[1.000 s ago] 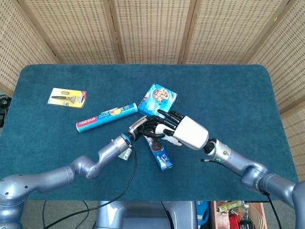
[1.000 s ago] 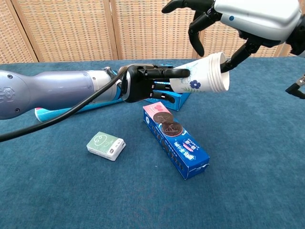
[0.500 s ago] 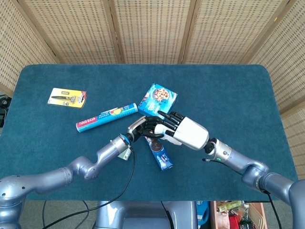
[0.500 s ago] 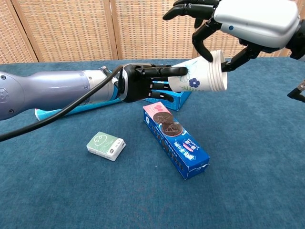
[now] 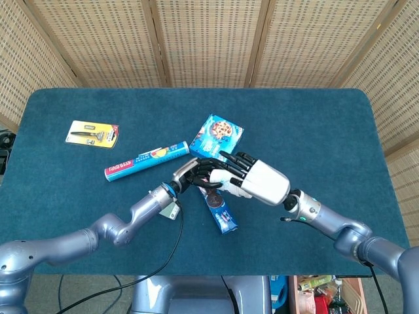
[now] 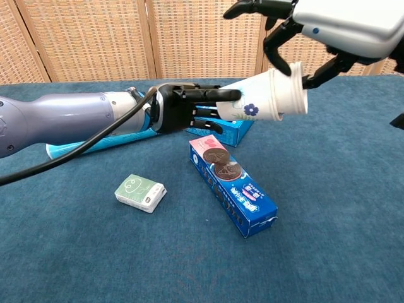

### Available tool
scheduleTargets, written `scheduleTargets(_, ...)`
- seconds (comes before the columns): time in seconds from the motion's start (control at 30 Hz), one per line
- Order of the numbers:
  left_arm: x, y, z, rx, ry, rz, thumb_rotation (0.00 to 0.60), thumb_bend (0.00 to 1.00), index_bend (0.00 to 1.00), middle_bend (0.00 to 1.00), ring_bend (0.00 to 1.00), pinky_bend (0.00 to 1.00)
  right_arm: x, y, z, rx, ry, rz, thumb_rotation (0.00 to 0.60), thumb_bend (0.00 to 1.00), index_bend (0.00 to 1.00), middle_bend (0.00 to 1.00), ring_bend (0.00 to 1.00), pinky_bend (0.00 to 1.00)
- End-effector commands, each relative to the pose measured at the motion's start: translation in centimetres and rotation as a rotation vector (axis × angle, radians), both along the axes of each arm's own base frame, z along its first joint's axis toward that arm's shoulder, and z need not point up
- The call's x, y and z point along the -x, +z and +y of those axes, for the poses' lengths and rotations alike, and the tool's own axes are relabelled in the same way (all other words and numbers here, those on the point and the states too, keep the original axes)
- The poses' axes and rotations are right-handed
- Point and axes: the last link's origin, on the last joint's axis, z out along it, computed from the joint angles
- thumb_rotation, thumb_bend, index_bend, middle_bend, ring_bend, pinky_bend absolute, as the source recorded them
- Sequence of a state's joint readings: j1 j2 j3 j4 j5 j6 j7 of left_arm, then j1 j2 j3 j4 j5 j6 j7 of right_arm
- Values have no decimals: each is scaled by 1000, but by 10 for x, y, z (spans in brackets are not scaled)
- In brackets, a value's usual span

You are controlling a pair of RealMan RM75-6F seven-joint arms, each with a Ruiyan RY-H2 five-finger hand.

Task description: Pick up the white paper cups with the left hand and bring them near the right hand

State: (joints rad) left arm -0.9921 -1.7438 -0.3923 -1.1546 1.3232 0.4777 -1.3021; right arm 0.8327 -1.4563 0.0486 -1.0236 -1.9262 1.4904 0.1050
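A stack of white paper cups [image 6: 265,101] with a blue flower print lies sideways in the air, rims pointing right and tipped slightly upward. My left hand [image 6: 186,108] grips the stack by its base end over the middle of the table. My right hand [image 6: 344,25] grips the rim end, its dark fingers [image 6: 278,47] spread on both sides of the rims. In the head view the right hand [image 5: 258,182] covers most of the cups, and the left hand [image 5: 193,171] meets it from the left.
Below the hands, a long blue cookie box [image 6: 233,189] lies on the blue tablecloth [image 6: 341,208]. A square blue box [image 5: 217,135] sits behind, a blue tube box [image 5: 146,161] and a razor pack [image 5: 93,133] to the left. A small white-green packet [image 6: 141,192] lies nearby.
The left hand has moved a little to the left, still holding the cups. The right hand has shifted slightly up and to the right, closing on the rims.
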Motion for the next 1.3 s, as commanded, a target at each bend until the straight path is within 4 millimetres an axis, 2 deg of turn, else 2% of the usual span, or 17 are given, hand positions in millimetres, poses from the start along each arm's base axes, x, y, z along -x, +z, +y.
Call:
scheduleTargets(0.03,10,6,6,-29,5,26,600,130,488,497,466,540,9,12,2,19,-5,-2,600,639,752,165,0,353)
scheduleTargets(0.23,33,23,18,-80,30,64,600,130,488,497,466,540,31,33,7,58,-22,18,600,639,752,168,0,353)
scheduleTargets(0.3,46,36,24,-122,25,101,600,130,488,497,466,540,41,41,9,74,-35,34,600,639,752,169,0,353)
scheduleTargets(0.4,73,65,32,-231,-35,221,600,130,489,497,466,540,65,51,11,98,-91,86,600,639,752,169,0,353)
scheduleTargets(0.63,110,116,40,-492,-290,599,600,130,489,497,466,540,93,47,6,114,-194,164,600,639,752,169,0,353)
scheduleTargets(0.83,123,145,32,-656,-502,928,600,130,488,497,466,540,107,34,2,106,-291,217,600,639,752,169,0,354)
scheduleTargets(1.07,128,147,22,-773,-668,1188,600,130,488,497,466,540,115,22,2,100,-376,249,600,639,752,168,0,353)
scheduleTargets(1.2,130,133,12,-822,-742,1274,600,130,489,497,466,535,119,15,3,91,-417,264,600,639,752,167,0,353)
scheduleTargets(1.23,130,130,10,-826,-747,1282,600,130,489,497,466,533,119,13,3,89,-423,267,600,639,740,165,0,354)
scheduleTargets(1.3,130,125,7,-828,-760,1296,600,130,489,492,459,520,121,11,3,77,-439,274,600,638,619,152,0,353)
